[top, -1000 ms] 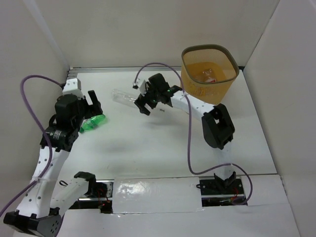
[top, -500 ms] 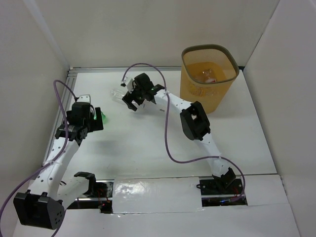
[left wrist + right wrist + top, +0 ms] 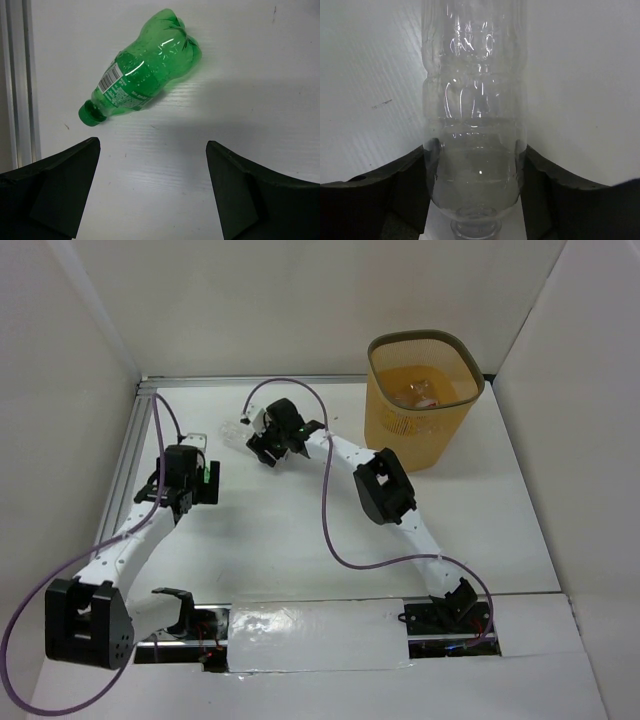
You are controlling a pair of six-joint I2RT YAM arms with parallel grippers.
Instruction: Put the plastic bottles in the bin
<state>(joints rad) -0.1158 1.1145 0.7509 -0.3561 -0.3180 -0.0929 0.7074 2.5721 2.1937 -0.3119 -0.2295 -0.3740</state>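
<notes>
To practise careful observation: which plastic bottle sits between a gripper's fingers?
The clear bottle, flanked by the fingers of the right gripper. The green bottle lies free on the table, ahead of the open left gripper.

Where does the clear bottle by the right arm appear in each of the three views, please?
Top external: the clear bottle lies on the table, upper left of centre, one end at the right hand.
Left wrist: not in it; only the green bottle shows.
Right wrist: centre, running top to bottom, neck nearest the camera.
Shared landmark: the right hand, whose fingers flank the bottle in both views.
</notes>
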